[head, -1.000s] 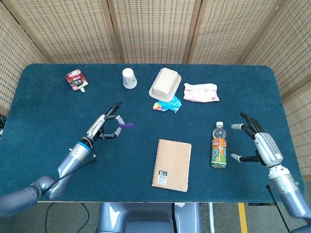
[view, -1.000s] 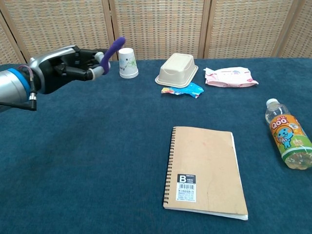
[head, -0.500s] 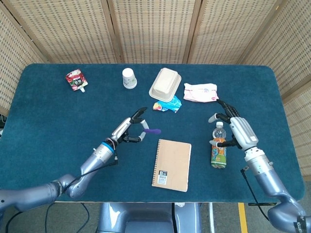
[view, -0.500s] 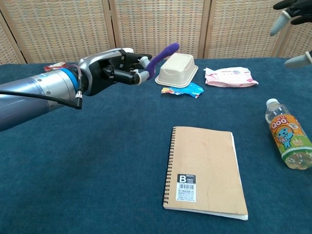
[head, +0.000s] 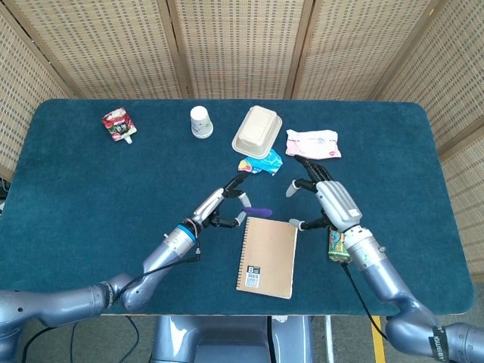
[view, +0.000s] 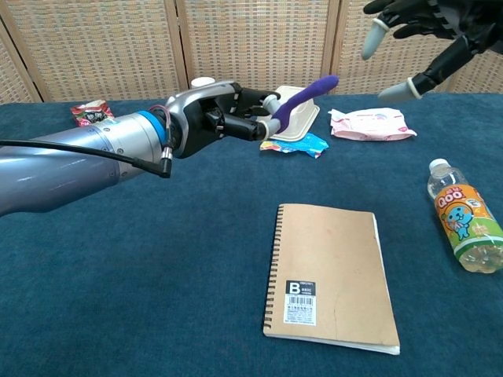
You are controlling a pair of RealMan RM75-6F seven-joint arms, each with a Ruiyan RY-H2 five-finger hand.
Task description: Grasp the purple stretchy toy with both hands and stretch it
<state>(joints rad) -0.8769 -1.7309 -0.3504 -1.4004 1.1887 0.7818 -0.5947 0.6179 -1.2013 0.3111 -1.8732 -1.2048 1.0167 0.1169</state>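
Observation:
The purple stretchy toy (view: 305, 96) is a short rod, pinched at one end by my left hand (view: 228, 116) and sticking up and to the right above the table. From the head view the toy (head: 259, 210) hangs just above the notebook's top edge, held by the left hand (head: 225, 203). My right hand (head: 321, 195) is open with fingers spread, a short way right of the toy's free end and not touching it. In the chest view the right hand (view: 420, 31) shows at the top right, fingers apart.
A tan spiral notebook (head: 267, 256) lies under the hands. An orange drink bottle (view: 464, 227) lies at the right. At the back are a paper cup (head: 200, 121), a beige food box (head: 257, 131), a blue wrapper (head: 261, 162), a pink tissue pack (head: 312, 144) and a red pouch (head: 119, 125).
My left hand has carried the toy right and toward the table's middle. The right hand has swung left from beside the bottle to close by the toy's free end, staying open.

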